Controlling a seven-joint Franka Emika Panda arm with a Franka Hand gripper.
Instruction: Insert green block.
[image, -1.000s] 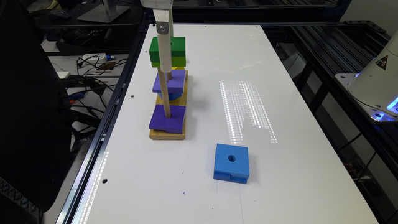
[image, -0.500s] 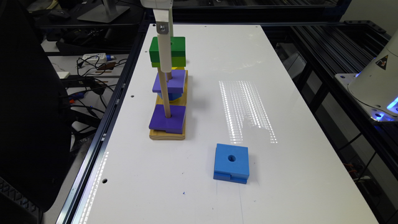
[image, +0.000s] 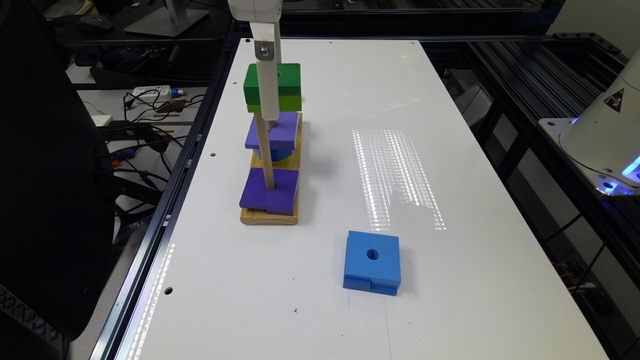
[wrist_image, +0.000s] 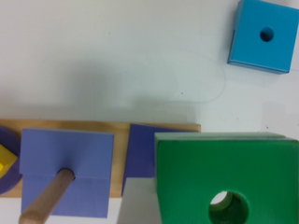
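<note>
Over the past second my gripper (image: 271, 102), high in the exterior view and left of centre, has eased down by the slightest margin. Its silver screw (image: 264, 50) sits a shade lower in the frame than it did a second ago. The green block (image: 290, 82), clamped between my fingers, has sunk with it by the same hair, so its lime underside lies a touch nearer in the picture to the purple block (image: 285, 132) just below. The shift is barely large enough for the pictures to show.
</note>
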